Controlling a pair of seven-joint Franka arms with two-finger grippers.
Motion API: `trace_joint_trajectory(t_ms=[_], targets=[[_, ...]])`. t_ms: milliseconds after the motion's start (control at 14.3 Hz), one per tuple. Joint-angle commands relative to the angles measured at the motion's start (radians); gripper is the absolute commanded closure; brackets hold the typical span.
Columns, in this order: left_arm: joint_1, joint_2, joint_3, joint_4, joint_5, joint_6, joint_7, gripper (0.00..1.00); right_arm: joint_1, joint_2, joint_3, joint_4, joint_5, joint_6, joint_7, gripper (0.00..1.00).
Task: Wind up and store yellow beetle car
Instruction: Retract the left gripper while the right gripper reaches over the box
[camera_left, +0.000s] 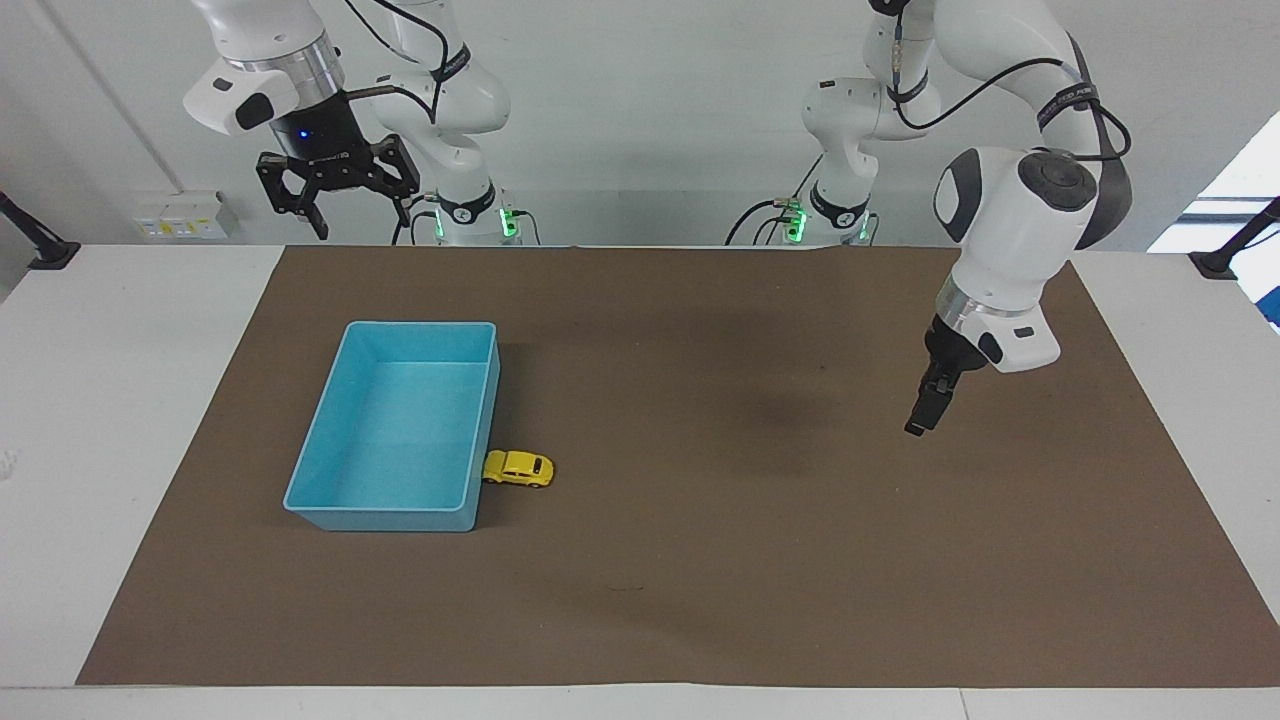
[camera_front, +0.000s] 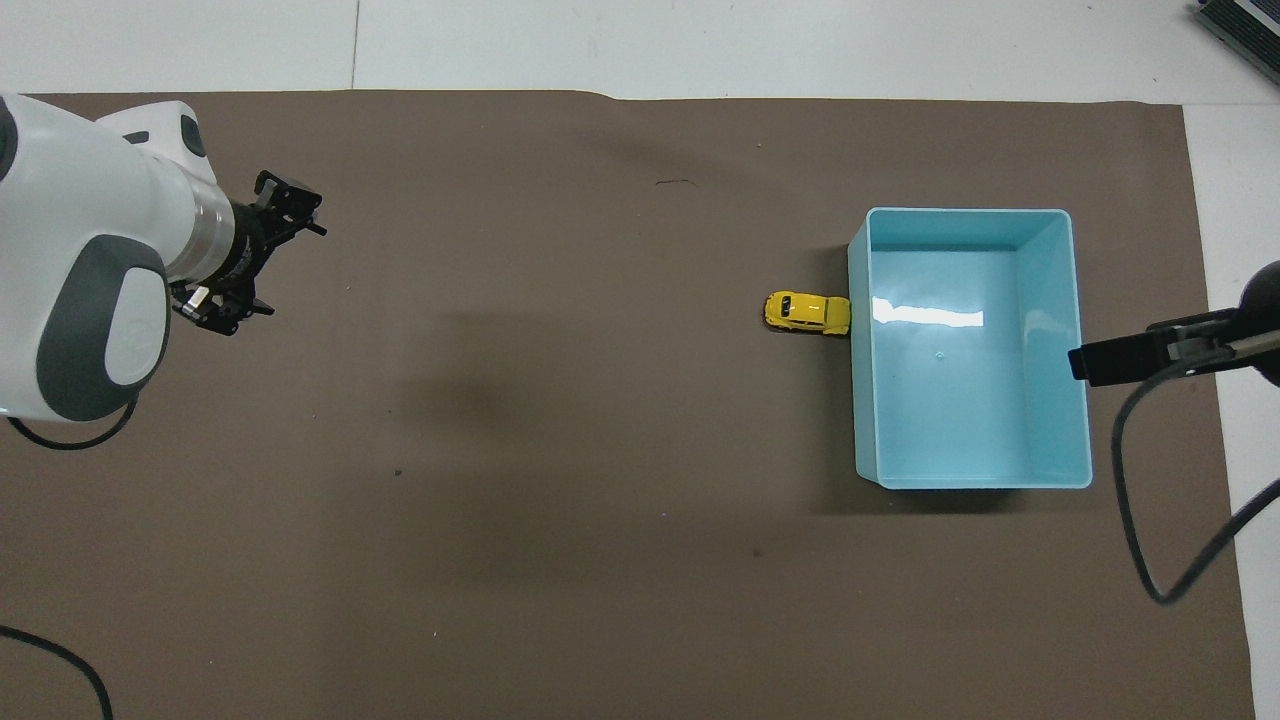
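Bright, even light from above; soft shadows blotch the brown mat (camera_left: 700, 560) (glare streaks the blue tray (camera_front: 1082, 400)).

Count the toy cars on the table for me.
1. The yellow beetle car sits on the brown mat, against the outer wall of the light-blue tray, on its side toward the left arm's end. The tray holds none.
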Motion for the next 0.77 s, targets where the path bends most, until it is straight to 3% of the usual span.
trace_joint_trajectory(t_ms=[0,140,701], targets=[[0.027,-0.043,-0.003,-0.010,-0.017,-0.055,0.149,0.00,-0.011,-0.003,0.006,-0.008,0.024,0.017,-0.183,0.00],[0.053,-0.066,-0.004,-0.010,-0.017,-0.101,0.276,0.00,-0.011,0.009,0.006,-0.012,0.011,0.052,-0.338,0.00],[0.140,-0.144,-0.002,-0.015,-0.019,-0.237,0.784,0.00,0.053,0.081,0.007,-0.006,0.003,0.095,-0.542,0.00]])
